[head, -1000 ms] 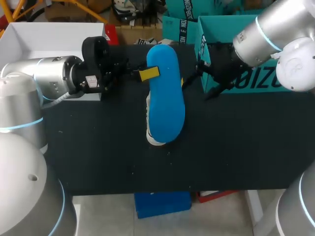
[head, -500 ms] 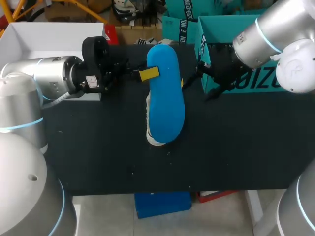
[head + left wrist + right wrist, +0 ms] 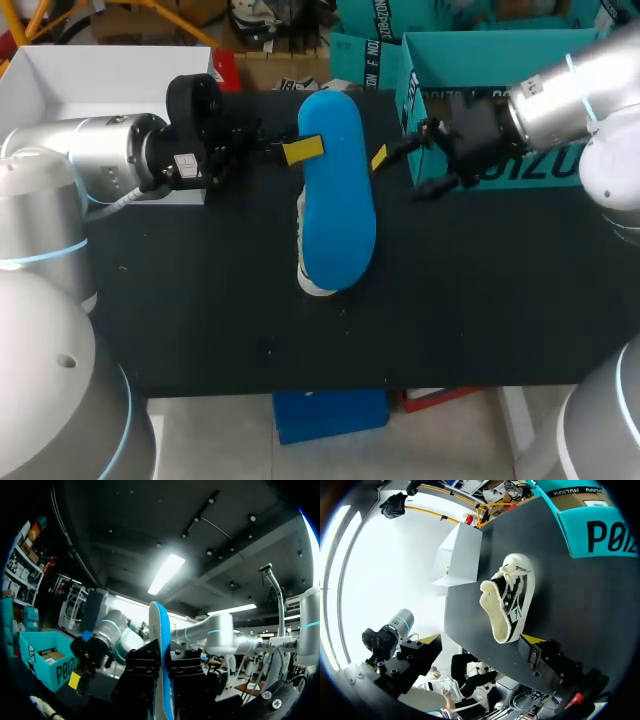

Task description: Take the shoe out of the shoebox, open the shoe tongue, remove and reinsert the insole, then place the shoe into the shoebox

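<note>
Black table (image 3: 480,300): head view shows blue insole (image 3: 338,190) hiding most of shoe (image 3: 315,285); right wrist view shows it standing upright. Left gripper (image 3: 161,670) clamps insole; right gripper (image 3: 400,175) splayed, apparently empty.

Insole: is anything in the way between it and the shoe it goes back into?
No, nothing I can see. The left gripper holds the blue insole high above the shoe, and the gap between them looks clear. The right gripper is open, off to the side.
</note>
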You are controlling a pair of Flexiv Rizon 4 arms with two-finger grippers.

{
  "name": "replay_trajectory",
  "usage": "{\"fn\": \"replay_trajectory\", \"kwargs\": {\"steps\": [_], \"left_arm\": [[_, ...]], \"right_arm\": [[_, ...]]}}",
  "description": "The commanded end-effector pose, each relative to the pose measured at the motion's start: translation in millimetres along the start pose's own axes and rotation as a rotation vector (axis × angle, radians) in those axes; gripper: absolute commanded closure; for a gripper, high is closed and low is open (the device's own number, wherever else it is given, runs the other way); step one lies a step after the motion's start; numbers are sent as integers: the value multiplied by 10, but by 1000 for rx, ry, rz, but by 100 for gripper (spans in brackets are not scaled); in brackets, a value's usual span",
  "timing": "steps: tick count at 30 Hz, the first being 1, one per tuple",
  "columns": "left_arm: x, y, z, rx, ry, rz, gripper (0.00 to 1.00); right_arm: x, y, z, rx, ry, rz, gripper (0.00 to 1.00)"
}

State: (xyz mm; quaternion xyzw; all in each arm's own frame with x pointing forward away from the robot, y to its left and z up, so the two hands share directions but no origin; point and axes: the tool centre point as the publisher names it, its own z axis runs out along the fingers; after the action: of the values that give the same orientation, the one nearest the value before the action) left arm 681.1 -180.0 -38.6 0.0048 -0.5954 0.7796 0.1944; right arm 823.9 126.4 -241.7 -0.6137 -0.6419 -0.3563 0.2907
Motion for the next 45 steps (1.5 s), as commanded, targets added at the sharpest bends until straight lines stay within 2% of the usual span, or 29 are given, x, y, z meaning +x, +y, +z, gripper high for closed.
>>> {"fn": "replay_trajectory", "kwargs": {"steps": [1, 19, 45], "left_arm": [[3, 13, 6, 1, -2, 2, 100], [3, 13, 6, 1, -2, 2, 100], [3, 13, 6, 1, -2, 2, 100]], "right_arm": [[-20, -43, 32, -5, 152, -2, 0], [102, -92, 92, -8, 455, 52, 0], [121, -143, 261, -35, 539, 24, 0]]}}
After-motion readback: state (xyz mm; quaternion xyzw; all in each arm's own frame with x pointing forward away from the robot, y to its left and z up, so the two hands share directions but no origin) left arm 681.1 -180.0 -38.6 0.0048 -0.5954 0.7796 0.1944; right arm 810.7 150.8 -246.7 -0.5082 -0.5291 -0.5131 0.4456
